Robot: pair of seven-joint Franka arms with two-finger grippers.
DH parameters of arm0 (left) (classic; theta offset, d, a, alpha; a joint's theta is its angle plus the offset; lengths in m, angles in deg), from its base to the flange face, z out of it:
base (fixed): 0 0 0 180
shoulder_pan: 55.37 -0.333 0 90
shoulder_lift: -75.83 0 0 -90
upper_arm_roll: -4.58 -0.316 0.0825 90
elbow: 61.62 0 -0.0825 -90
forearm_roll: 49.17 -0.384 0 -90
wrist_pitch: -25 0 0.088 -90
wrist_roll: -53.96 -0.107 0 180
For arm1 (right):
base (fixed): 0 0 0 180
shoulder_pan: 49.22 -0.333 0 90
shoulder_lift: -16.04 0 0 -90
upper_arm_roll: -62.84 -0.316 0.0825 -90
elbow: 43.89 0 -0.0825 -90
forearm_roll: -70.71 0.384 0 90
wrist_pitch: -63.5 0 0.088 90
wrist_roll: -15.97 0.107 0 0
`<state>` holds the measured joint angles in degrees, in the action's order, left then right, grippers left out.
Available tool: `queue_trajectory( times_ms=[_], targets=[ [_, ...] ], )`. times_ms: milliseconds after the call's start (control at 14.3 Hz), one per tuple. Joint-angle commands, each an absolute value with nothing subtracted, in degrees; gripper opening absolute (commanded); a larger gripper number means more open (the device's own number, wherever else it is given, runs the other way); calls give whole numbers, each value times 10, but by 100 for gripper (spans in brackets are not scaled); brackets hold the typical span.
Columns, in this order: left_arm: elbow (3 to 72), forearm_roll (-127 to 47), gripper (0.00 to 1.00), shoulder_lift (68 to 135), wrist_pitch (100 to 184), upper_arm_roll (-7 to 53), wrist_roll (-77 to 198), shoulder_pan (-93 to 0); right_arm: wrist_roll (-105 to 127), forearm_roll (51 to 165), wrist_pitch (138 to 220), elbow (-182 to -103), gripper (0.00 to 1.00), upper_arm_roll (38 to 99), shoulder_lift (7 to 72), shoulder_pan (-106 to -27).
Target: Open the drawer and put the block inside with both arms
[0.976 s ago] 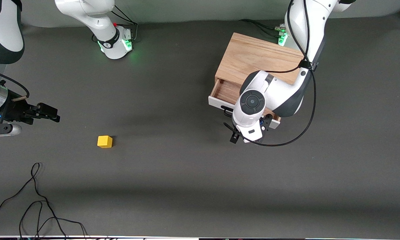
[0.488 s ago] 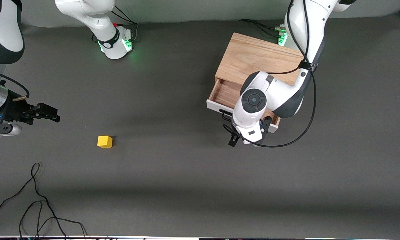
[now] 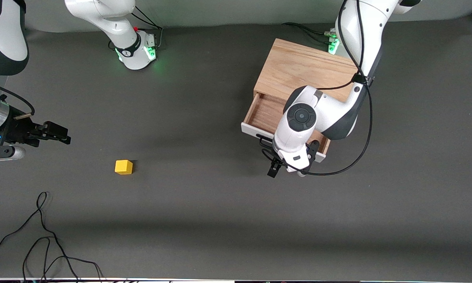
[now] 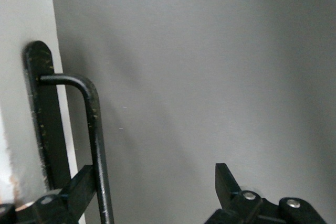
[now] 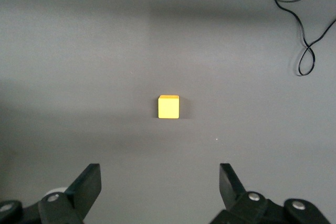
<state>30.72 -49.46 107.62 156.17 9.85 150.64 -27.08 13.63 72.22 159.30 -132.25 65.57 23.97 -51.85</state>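
Observation:
The drawer (image 3: 264, 112) stands partly pulled out of the oak box (image 3: 303, 67), its white front panel (image 4: 21, 24) facing the front camera. My left gripper (image 3: 294, 158) is low in front of that panel and open. The black wire handle (image 4: 94, 129) runs between its jaws, close against one finger, while the other finger (image 4: 224, 179) stands well apart. The yellow block (image 3: 123, 167) lies alone on the mat toward the right arm's end. My right gripper (image 3: 64, 133) hangs over the mat beside it and waits, open and empty. The right wrist view shows the block (image 5: 168, 107) ahead of that gripper (image 5: 160, 174).
Loose black cables (image 3: 43, 232) lie on the mat nearer the front camera than the block, also seen as a cable (image 5: 304, 24) in the right wrist view. The left arm's own cable (image 3: 358, 153) loops beside the drawer. Dark grey mat (image 3: 204, 196) spans between block and drawer.
The drawer has slid farther out of the box toward the front camera, and my left gripper has moved with its handle. The right arm and the block have stayed still.

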Motion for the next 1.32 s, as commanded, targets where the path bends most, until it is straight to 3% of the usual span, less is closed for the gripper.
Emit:
queue_trajectory(
  times_ms=[0,348,627,767,976,1115,1254],
  targets=[
    [278,-494,100,1090,1605,92,1503,-269,145,733,1592,-1299,100,658,256,-523],
    [233,-512,100,1082,1599,75,1499,-272,139,727,1591,-1294,100,658,262,-529],
    [209,-528,100,1005,1415,72,1341,-317,138,733,1594,-1313,100,658,300,-542],
    [212,-511,100,964,1322,72,1235,-348,138,733,1649,-1354,100,658,318,-550],
    [225,-494,100,914,1192,70,1025,-400,137,733,1838,-1484,100,662,328,-545],
    [254,-493,100,874,1146,70,884,-436,138,733,1933,-1546,100,662,348,-547],
    [288,-493,100,832,1133,70,797,-464,137,733,1974,-1566,100,662,377,-548]
  ],
)
